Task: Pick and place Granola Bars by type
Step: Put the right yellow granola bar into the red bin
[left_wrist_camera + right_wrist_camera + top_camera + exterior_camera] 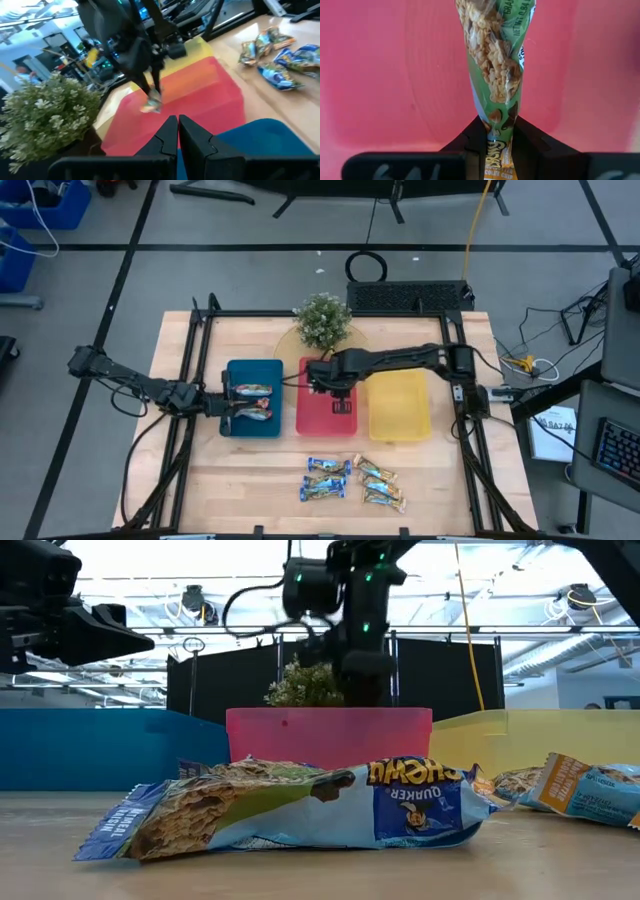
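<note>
My right gripper hangs over the red tray, shut on a green-wrapped granola bar. The left wrist view shows this bar under the right arm's fingers. My left gripper is shut and empty. It hovers at the blue tray's left edge, where three bars lie flat on the floor. On the table near the front lie several blue-white bars and tan-gold bars. One blue-white bar fills the low view's foreground. My right gripper pinches the green bar between its two fingers at one end of the wrapper, coming from above and pointing down. The bar hangs lengthwise below the fingers over the red tray's floor. I cannot tell whether its lower end touches the floor.
A yellow tray stands right of the red one. A small potted plant stands at the table's far side behind the trays. A black frame runs along the table's edges. Bare wood lies left of the loose bars.
</note>
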You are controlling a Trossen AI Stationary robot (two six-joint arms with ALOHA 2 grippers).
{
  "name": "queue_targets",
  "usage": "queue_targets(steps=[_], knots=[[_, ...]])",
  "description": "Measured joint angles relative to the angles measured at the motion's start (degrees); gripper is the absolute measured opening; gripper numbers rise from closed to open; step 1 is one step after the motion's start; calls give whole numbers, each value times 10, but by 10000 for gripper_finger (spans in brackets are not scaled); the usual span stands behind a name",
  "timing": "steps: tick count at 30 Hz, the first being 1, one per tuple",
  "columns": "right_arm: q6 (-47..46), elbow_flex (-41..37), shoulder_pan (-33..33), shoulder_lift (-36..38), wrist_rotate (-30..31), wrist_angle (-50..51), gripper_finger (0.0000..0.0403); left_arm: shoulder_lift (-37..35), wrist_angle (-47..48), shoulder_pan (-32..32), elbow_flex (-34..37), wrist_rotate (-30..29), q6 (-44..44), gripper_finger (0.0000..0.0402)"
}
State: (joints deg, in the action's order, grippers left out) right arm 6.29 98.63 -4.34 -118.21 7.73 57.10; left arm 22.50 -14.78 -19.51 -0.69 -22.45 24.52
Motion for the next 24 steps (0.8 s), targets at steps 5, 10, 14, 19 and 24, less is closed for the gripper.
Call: queue_targets(steps=[5,10,14,19,24], knots=[[14,0,-2,-31,-2,-32,56,0,0,0,0,-2,7,24],[7,0,-2,-47,-3,-33,56,0,-1,0,0,-1,7,24],[-21,0,-2,-47,-3,-40,57,0,-1,0,0,-1,7,24],[-39,0,1,-47,-5,-29,82,0,0,0,0,-1,7,24],[-39,0,11,-46,0,1,128,0,-1,0,0,-1,-2,24]])
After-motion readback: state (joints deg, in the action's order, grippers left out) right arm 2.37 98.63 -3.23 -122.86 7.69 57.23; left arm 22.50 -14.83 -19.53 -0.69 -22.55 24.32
